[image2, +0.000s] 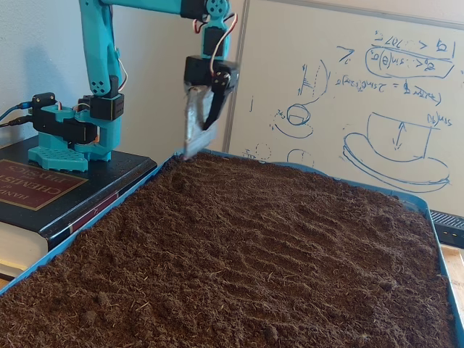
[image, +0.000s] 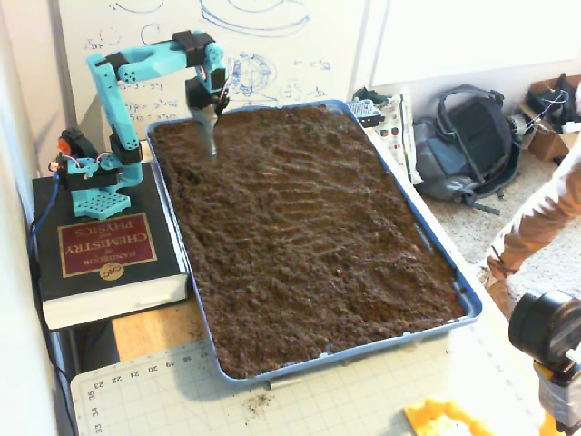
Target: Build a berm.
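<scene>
— Where is the berm?

— I see no ridge yet; the soil (image: 309, 227) lies almost flat in the blue tray (image: 467, 300).

— And the gripper (image2: 194, 148)?

— It clamps a metal blade (image2: 193, 127), hanging vertical above the far corner beside the arm's base, so I can dig there.

— What's cut off?
— In a fixed view, the person (image: 536, 218) at three o'clock runs off the edge, blurred. The yellow piece (image: 445, 420) at five o'clock is clipped too.
— And the pincer (image2: 194, 148)?
— The metal blade (image2: 192, 130) covers its tips; they grip it. The tray (image2: 72, 235) runs off at six o'clock.
</scene>
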Robot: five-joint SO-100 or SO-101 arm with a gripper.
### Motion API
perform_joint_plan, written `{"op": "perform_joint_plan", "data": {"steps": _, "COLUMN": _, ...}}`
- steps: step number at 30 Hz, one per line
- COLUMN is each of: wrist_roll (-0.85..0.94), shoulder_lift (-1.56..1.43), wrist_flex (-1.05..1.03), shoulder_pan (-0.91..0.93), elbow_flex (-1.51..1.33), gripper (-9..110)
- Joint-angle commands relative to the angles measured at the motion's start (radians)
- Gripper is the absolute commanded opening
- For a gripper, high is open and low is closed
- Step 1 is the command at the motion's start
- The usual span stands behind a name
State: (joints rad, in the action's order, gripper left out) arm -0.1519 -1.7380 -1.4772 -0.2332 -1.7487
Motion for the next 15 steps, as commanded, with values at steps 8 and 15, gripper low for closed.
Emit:
{"op": "perform_joint_plan", "data": {"steps": 8, "wrist_roll": 0.009, "shoulder_lift": 0.023, "wrist_flex": 0.109, "shoulder_pan": -0.020, "elbow_flex": -0.129, "gripper": 1}}
{"op": "perform_joint_plan", "data": {"steps": 15, "wrist_roll": 0.003, "shoulder_lift": 0.038, "wrist_flex": 0.492, "shoulder_pan": -0.021, "elbow_flex": -0.419, "gripper": 1}}
